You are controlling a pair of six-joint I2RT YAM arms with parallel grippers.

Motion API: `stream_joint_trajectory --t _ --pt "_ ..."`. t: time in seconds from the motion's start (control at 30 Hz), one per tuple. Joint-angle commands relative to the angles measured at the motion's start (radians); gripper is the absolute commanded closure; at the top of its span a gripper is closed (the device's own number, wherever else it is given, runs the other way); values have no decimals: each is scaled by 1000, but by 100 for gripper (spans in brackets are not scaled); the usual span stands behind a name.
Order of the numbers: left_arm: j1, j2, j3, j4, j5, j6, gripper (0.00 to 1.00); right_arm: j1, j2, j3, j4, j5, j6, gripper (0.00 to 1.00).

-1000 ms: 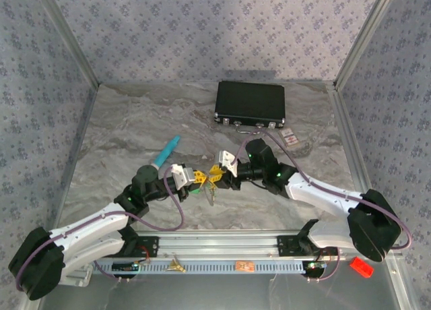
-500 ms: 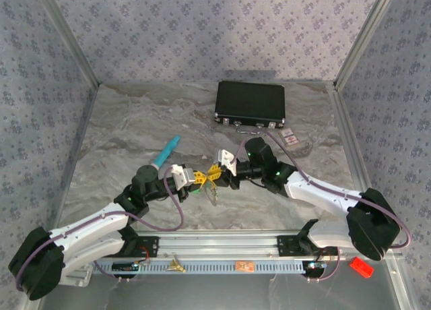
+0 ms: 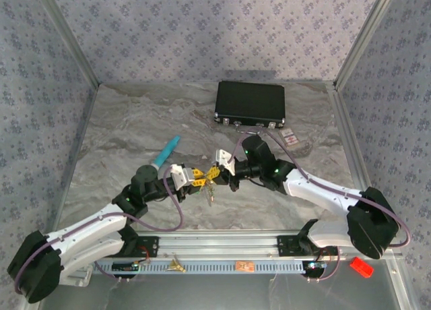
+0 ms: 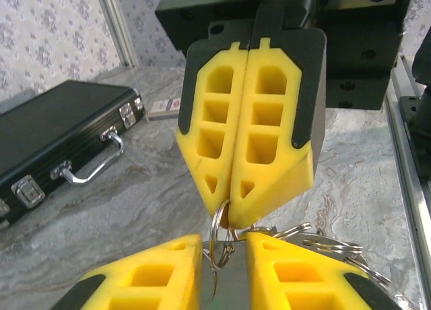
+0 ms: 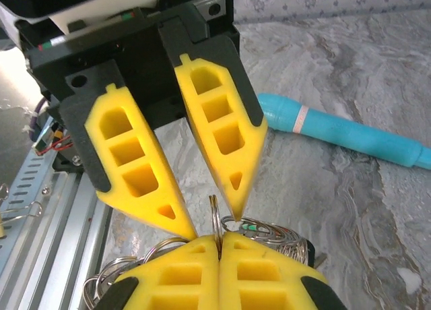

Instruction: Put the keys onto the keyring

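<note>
Holding the keyring (image 5: 214,215) pinched in the closed jaws of the right gripper (image 5: 219,237), over the middle of the table (image 3: 135,128) toward its near edge; meeting it tip to tip with the left gripper (image 5: 210,220), jaws parted either side of the same wire loop

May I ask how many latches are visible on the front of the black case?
2. One latch sits right of the handle of the black case; the other latch sits left of it, near the picture's left edge. More may lie beyond that edge.
</note>
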Motion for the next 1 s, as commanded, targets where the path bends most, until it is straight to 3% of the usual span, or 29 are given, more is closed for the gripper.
stream_joint_trajectory --t 0.0,0.17,0.47,0.73,0.87,0.97 --pt "-6 -31 67 -151 -47 49 75 17 -5 86 -157 70 -87 100" --pt "-5 -28 126 -286 -58 122 77 58 19 159 -307 162 -168 100" --pt "-6 19 148 -258 -4 132 83 112 69 247 -395 224 -220 100" --pt "-6 21 146 -249 26 134 100 114 71 254 -384 240 -197 100" --pt "-6 7 126 -218 30 129 100 73 23 193 -306 228 -123 83" --pt "-5 2 102 -174 18 118 100 31 -47 113 -193 201 -33 78"
